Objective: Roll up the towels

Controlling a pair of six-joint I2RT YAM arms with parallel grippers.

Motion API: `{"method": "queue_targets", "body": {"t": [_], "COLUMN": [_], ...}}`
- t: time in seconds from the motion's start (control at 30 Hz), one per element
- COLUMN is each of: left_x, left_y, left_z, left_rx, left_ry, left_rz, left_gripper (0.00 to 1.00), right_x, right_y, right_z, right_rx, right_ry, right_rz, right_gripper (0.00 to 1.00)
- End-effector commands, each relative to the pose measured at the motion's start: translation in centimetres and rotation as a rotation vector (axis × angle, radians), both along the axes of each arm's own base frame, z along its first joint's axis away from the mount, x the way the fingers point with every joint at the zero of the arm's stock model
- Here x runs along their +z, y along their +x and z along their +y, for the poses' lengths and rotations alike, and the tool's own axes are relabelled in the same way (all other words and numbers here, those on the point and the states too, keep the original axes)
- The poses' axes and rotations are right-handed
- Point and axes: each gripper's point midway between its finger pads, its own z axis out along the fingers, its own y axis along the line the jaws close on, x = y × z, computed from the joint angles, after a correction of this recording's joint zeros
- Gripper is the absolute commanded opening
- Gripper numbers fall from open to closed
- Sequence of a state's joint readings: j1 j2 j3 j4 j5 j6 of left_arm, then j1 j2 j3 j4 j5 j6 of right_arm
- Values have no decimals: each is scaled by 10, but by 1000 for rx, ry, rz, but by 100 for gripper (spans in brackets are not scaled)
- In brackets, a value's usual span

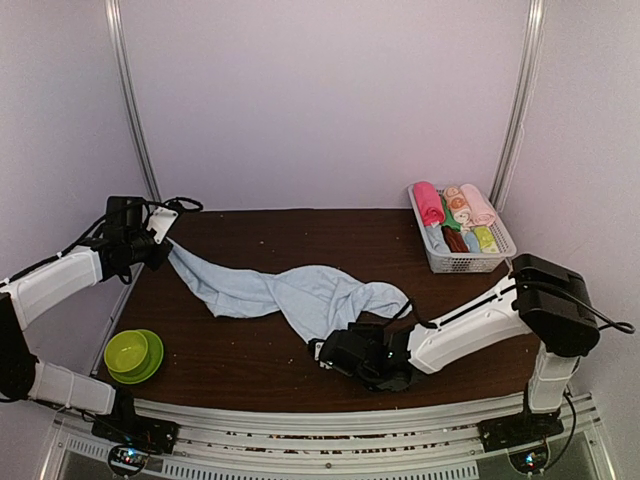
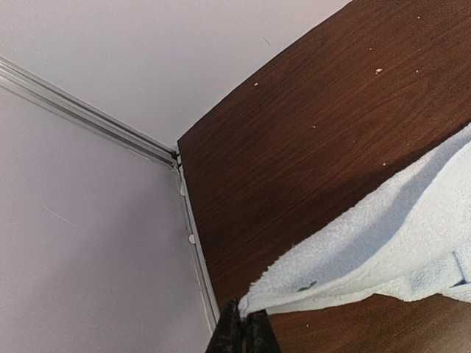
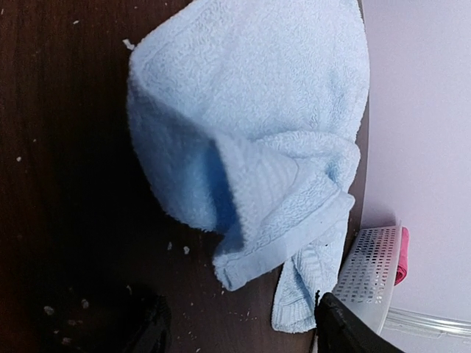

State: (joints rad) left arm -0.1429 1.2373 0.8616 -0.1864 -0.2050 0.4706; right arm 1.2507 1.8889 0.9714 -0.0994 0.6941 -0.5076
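Spreading step: my left pincer is clenched on a corner of the blue towel at the table's far-left. The rest lies bunched mid-table. My right pincer is released, empty, beside the folded end. Next, probably: grip that end and pull flat.

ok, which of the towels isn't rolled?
The light blue towel, stretched loose across the table. The magenta-pink towel sits rolled in the white basket.
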Motion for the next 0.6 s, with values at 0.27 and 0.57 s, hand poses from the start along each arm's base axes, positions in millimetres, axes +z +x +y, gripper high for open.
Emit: {"method": "queue_targets", "body": {"t": [0.27,0.57], "left_x": [-3,-2], "left_y": [4,3], "left_z": [-1,-2], "left_rx": [0,-3], "left_ry": [-31,-37], "left_rz": [-1,-2], "left_gripper": [0,0], "right_x": [-14,0], "right_y": [11,26], "right_z": [7,3], "right_rx": [-9,-42], "right_ry": [-53,-25], "right_rz": [-81,-154], "right_gripper": [61,0]}}
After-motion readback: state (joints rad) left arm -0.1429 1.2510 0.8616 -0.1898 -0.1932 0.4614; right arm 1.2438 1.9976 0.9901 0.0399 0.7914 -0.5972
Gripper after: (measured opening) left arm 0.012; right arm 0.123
